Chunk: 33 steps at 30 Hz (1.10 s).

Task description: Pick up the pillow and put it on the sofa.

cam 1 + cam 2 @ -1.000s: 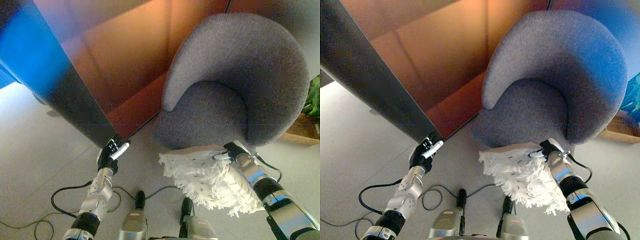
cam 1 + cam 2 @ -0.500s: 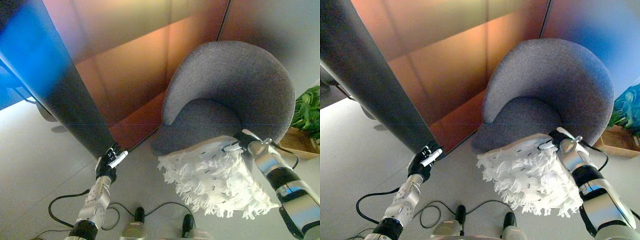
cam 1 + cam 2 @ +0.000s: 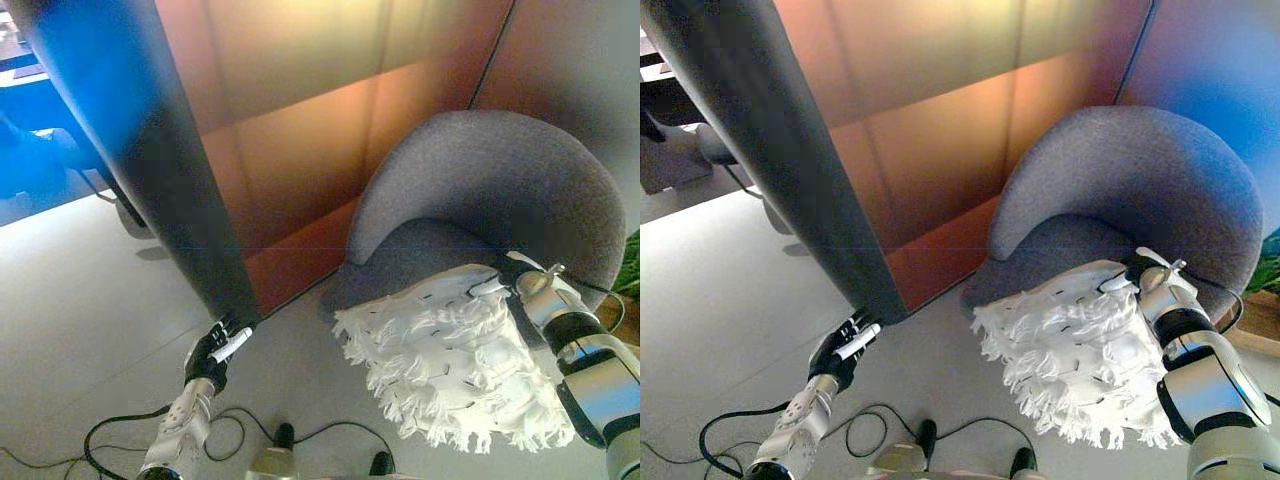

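Note:
The pillow is white and shaggy with a fringed edge. My right hand is shut on its upper right corner and holds it in the air, just in front of the seat of the sofa, a round grey tub chair with a curved back. The pillow hangs tilted, its top edge over the seat's front edge. It also shows in the right eye view. My left hand is low at the left, away from the pillow, fingers straight and empty.
A tall brown panel wall with a dark edge stands left of and behind the chair. A green plant in a wooden box is at the far right. Pale floor lies at the left.
My right hand has lifted the pillow higher toward the chair's seat. The camera has tilted up, so the whole scene sits lower. My left hand has hardly moved.

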{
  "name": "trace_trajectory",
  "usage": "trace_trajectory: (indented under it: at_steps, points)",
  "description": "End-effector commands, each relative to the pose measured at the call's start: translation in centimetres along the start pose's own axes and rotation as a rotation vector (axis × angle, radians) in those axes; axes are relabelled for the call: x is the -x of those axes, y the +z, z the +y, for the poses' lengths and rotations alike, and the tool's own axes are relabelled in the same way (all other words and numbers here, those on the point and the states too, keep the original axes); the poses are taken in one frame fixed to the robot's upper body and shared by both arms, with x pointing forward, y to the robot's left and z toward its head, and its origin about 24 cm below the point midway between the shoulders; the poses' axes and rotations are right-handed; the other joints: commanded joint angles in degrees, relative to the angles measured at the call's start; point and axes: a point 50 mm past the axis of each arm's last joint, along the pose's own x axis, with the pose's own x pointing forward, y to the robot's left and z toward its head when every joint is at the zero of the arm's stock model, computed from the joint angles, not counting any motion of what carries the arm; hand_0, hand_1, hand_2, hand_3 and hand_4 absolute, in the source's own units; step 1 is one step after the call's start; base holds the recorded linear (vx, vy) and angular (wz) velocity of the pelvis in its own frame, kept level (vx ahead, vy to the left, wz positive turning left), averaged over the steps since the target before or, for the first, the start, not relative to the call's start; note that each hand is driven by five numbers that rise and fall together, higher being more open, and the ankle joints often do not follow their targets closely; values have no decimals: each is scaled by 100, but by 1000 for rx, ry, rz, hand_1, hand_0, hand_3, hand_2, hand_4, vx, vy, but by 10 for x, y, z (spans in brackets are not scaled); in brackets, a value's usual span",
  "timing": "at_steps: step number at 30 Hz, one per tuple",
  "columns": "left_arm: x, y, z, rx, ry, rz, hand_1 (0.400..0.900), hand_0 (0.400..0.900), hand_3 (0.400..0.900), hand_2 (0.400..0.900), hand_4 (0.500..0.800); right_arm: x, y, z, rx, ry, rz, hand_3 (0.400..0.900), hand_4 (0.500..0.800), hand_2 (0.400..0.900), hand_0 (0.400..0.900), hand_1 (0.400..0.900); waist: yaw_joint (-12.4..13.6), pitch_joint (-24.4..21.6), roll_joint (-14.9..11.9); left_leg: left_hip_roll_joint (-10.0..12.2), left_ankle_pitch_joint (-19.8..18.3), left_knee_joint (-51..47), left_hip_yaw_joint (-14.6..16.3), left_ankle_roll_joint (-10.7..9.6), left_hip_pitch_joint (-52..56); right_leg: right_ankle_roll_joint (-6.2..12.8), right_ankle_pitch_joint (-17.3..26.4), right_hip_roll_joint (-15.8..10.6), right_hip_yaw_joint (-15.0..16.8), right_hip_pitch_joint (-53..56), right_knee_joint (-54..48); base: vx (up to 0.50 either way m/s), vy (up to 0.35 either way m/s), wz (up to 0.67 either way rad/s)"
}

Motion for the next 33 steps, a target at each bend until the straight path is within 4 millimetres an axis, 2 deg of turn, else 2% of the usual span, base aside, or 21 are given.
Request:
trace_trajectory:
  at_steps: [1,6,10,15,20,21,22,23,24,33]
  points:
    - [-8,42,-23,-95,-179,-173,900,900,900,900,800,55,46,-156,49,-574,-105,400,500,400,400,400,322,-511,-306,498,-58,29,-333,-365,-122,598,171,-566,-163,-183,122,-163,-92,8]
    - [-15,74,-36,-86,-223,-292,900,900,900,900,800,83,62,-195,-36,-777,-150,400,500,400,400,400,368,-70,-324,548,25,-21,-439,-376,-525,564,212,-458,-120,-544,71,-232,-100,2]
    - [-12,76,-39,-83,-221,-305,900,900,900,900,800,96,64,-211,-53,-857,-164,400,500,400,400,400,374,-14,-326,567,42,-25,-471,-380,-621,547,203,-434,-106,-622,65,-5,-41,1]
    - [-10,80,-41,-60,-231,-336,900,900,900,900,800,106,71,-220,-51,-948,-163,400,500,400,400,400,411,80,-210,555,75,-23,-512,-387,-784,525,189,-422,-88,-762,69,-28,2,2]
    - [-11,94,-46,-37,-247,-396,900,900,900,900,800,105,68,-221,-63,-934,-90,400,500,400,400,400,449,253,-134,528,143,-37,-553,-382,-1040,513,225,-395,-94,-966,37,-109,-26,2]
    - [-11,97,-47,-34,-250,-407,900,900,900,900,800,105,67,-221,-69,-942,-82,433,520,433,433,433,457,289,-125,525,158,-37,-566,-379,-1086,507,235,-385,-82,-1005,32,-93,-45,3]
    - [-12,100,-49,-35,-252,-416,900,900,900,900,800,106,67,-222,-87,-956,-77,588,613,588,588,588,461,325,-123,529,167,-37,-574,-376,-1127,504,243,-376,-85,-1039,29,-78,-47,3]
    - [-12,103,-49,-36,-251,-423,900,900,900,900,800,107,66,-223,-112,-968,-67,869,781,869,869,869,461,356,-124,532,177,-37,-580,-376,-1160,504,251,-371,-95,-1064,32,-56,-44,4]
    - [-12,103,-49,-36,-252,-425,900,900,900,900,800,108,65,-224,-114,-975,-50,900,800,900,900,900,464,369,-123,526,181,-37,-586,-375,-1181,505,255,-369,-98,-1080,33,-40,-36,4]
    - [-10,103,-48,-37,-251,-427,900,900,900,900,800,111,59,-229,-106,-1030,-1,900,800,900,900,900,462,367,-139,460,176,-37,-535,-374,-1199,526,272,-398,-108,-1124,54,-12,-5,1]
